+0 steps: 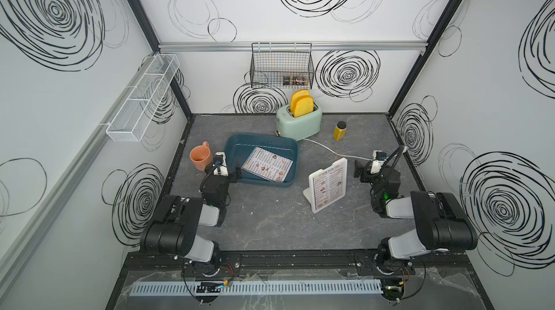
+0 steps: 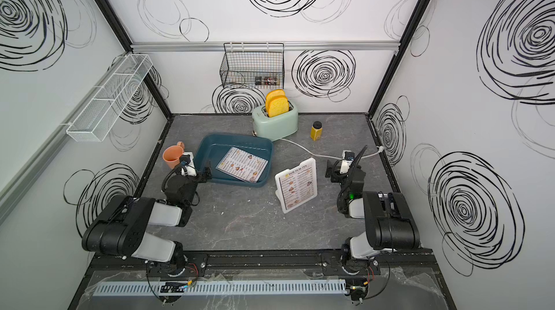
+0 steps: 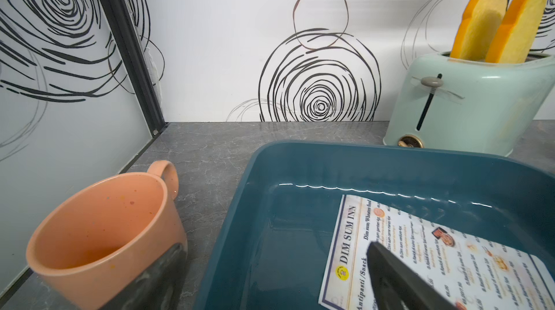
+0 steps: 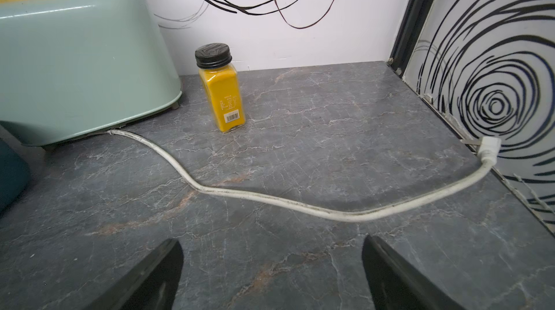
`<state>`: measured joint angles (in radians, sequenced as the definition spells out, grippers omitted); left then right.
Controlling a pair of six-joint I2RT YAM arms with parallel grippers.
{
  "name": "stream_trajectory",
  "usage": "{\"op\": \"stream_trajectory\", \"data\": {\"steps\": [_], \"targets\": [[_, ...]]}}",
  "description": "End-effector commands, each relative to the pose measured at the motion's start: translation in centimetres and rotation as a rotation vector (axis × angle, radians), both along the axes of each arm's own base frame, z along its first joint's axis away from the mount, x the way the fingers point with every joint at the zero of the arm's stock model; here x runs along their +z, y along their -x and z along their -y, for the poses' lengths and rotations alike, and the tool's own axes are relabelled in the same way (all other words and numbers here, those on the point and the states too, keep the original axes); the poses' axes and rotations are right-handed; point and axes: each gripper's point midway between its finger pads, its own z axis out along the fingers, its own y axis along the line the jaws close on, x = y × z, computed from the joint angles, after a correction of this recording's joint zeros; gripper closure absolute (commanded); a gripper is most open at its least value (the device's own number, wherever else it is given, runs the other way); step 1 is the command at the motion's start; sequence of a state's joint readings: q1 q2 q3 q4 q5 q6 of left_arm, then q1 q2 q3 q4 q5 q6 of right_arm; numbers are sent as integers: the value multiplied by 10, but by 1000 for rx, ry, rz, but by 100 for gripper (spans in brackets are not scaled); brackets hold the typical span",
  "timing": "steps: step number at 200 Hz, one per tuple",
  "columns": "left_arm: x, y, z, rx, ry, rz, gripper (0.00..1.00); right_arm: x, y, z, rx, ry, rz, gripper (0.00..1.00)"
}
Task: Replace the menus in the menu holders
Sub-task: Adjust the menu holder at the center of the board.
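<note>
Over the grey table (image 1: pixel 270 227): both arms low, nothing grasped.

Both top views show a loose menu (image 1: pixel 267 163) lying flat in the teal bin (image 1: pixel 261 139), and a mounted menu (image 2: pixel 297 187) standing tilted in the white menu holder (image 2: pixel 313 162) between the arms. Left wrist view: the left gripper (image 3: pixel 274 247) is spread wide across the bin's left wall, one finger by the orange mug (image 3: pixel 99 218), the other above the loose menu. Right wrist view: the right gripper (image 4: pixel 271 242) gapes over bare table, facing the white cord (image 4: pixel 270 200) and yellow bottle (image 4: pixel 222 98).
</note>
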<state>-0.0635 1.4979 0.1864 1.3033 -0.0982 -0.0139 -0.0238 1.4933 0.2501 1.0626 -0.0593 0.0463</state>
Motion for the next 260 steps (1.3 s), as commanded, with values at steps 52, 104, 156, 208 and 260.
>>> {"op": "stream_trajectory", "data": {"steps": [52,104,156,208,260], "targets": [[19,-2,-1,-1,-5,70,4,16,-8,1,-5,6,47,3],[19,-1,-3,-15,17,75,4,16,-8,1,-5,6,47,3],[43,17,-22,29,83,140,4,47,0,10,-69,7,42,3],[70,17,-14,-8,170,123,4,70,43,43,-317,-361,-85,3],[84,2,41,-173,263,-109,4,72,83,26,-284,-510,-249,3]]}}
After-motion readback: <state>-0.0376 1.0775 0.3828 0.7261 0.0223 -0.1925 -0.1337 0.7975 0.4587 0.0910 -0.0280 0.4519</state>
